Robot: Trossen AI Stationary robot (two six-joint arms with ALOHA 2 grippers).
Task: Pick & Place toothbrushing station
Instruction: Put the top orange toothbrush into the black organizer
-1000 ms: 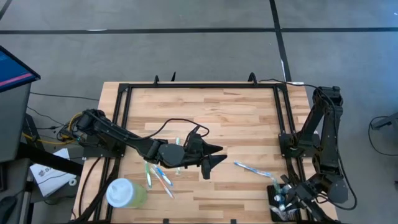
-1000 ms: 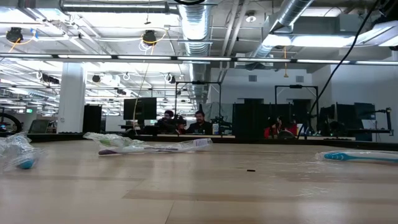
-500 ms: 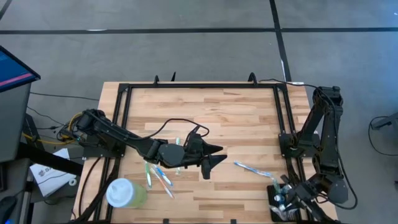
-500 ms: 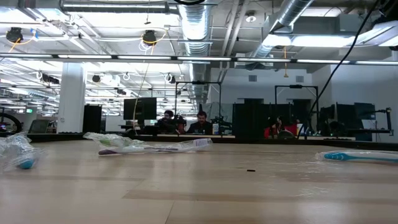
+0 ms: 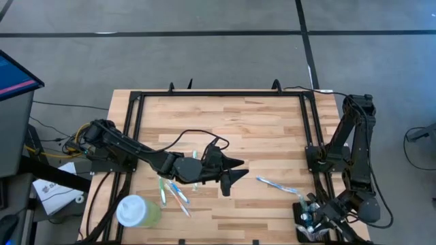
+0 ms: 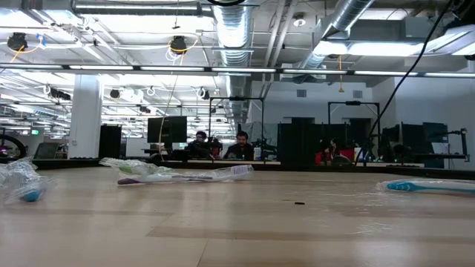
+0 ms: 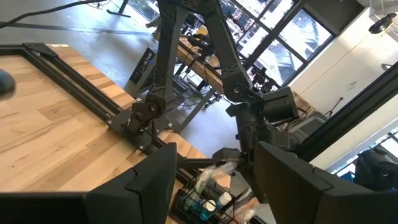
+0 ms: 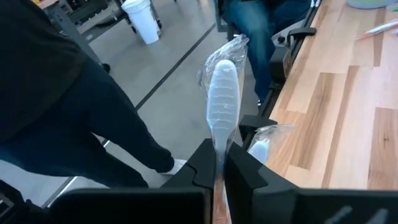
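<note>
My pincer (image 8: 216,169) is black, pinching a white toothbrush (image 8: 222,106) in clear wrap; the counter (image 5: 259,122) is pale striped wood, the cup (image 5: 138,211) pale green with a white lid

The toothbrushing station (image 5: 308,224) is partly cut off by the high view's bottom edge; the right gripper (image 5: 319,219) hides its right side.

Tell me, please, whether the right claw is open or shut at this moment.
Shut. In the right wrist view the right claw has its two dark fingers pressed against a plastic-wrapped toothbrush that sticks out from between them.
</note>
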